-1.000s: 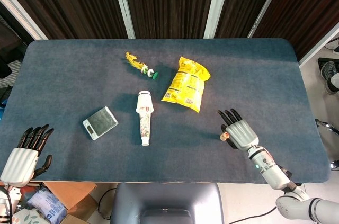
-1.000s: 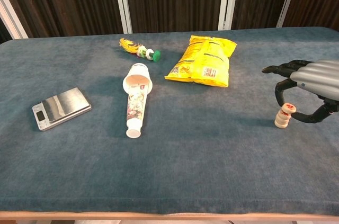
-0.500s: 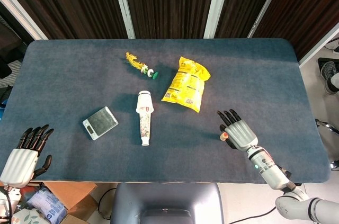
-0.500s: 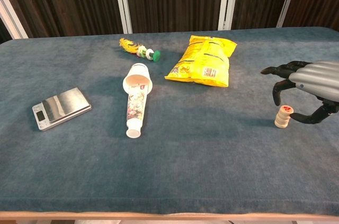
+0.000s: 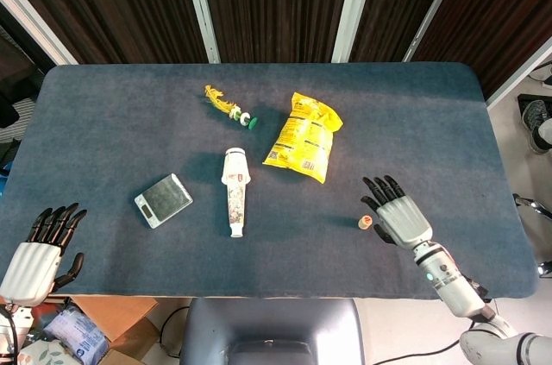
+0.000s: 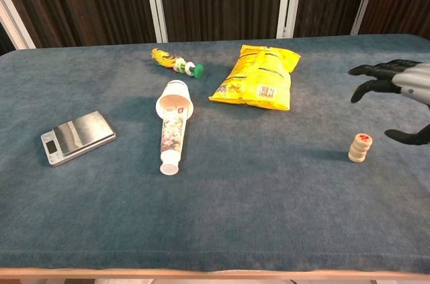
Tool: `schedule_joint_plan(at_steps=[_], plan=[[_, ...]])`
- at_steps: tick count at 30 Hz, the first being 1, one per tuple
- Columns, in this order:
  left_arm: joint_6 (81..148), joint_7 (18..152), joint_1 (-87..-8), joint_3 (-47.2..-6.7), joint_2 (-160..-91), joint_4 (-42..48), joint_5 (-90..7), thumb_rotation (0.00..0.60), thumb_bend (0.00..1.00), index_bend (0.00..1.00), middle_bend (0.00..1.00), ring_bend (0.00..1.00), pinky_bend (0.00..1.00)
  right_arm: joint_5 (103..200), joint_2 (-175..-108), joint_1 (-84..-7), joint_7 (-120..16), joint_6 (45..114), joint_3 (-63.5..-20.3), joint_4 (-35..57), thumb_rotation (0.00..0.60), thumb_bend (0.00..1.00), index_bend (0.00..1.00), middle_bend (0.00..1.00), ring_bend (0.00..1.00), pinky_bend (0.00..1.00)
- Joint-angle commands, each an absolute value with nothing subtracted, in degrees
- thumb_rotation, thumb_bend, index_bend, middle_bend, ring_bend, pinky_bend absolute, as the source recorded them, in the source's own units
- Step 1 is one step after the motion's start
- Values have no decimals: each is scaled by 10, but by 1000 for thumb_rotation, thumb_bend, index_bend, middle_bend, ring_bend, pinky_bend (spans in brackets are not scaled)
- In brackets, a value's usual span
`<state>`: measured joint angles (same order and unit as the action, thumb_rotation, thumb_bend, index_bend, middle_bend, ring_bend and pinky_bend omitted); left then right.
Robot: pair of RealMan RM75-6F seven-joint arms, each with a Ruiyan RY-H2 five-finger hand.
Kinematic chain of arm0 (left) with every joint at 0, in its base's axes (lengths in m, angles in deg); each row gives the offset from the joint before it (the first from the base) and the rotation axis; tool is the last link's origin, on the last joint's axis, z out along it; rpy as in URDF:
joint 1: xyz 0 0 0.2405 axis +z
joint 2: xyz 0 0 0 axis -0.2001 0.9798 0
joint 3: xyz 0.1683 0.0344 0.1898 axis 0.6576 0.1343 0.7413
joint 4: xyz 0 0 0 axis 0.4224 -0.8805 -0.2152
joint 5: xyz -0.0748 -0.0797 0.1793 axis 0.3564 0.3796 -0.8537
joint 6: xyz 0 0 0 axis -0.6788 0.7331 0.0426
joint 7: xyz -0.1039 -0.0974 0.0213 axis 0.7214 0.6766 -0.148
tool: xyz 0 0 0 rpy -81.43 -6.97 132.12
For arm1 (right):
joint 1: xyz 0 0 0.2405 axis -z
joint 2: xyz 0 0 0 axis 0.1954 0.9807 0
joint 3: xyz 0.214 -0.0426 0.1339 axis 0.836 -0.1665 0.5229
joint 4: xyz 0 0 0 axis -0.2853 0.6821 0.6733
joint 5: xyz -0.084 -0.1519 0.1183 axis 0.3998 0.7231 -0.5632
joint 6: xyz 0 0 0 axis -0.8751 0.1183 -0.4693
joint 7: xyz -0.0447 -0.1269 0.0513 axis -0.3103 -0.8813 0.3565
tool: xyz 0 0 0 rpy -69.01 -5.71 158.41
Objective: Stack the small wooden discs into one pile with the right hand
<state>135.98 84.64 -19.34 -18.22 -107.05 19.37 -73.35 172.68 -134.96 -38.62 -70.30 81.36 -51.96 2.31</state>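
From the head view, the small wooden discs (image 5: 365,223) stand as one short pile on the blue tabletop (image 5: 103,123), near its front edge and just left of the right robot hand (image 5: 399,217). That hand hovers beside the pile without touching it, fingers spread apart and holding nothing. The left robot hand (image 5: 39,253) sits at the front left corner of the tabletop, fingers loosely extended and empty. Farther back lie a yellow snack bag (image 5: 304,135), a printed paper tube (image 5: 235,189) lying on its side, a small silver scale (image 5: 163,200) and a feathered toy (image 5: 229,108) with green and white rings. From the chest view, the pile of discs (image 6: 359,148) stands upright with a red mark on its top disc, clear of the right robot hand (image 6: 403,96), whose dark fingers (image 6: 371,70) arch above and behind it while the thumb reaches out lower down to the pile's right. The snack bag (image 6: 259,77) lies behind and left of the pile, the tube (image 6: 173,125) and scale (image 6: 76,135) well apart to the left.
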Motion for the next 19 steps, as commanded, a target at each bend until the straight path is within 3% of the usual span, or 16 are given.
schedule_joint_plan(at_steps=[1,3,7,19], plan=[[1362,846,-194,-183,-1072,193,-735,600,500,0,0,0,21,1746,-1290,-311,-694,912,-547,-53,600,370,83,0,0,0],[1366,846,-194,-183,-1074,190,-739,600,499,0,0,0,21,1773,-1267,-262,-694,982,-571,-75,600,346,18,0,0,0],[1369,844,-193,-181,-1077,189,-745,600,499,0,0,0,20,1800,-1286,-187,-679,1099,-578,-47,600,339,0,0,0,0],[1371,837,-189,-176,-1074,195,-751,600,499,0,0,0,21,1778,-1288,-182,-680,1065,-550,-43,600,337,0,0,0,0]])
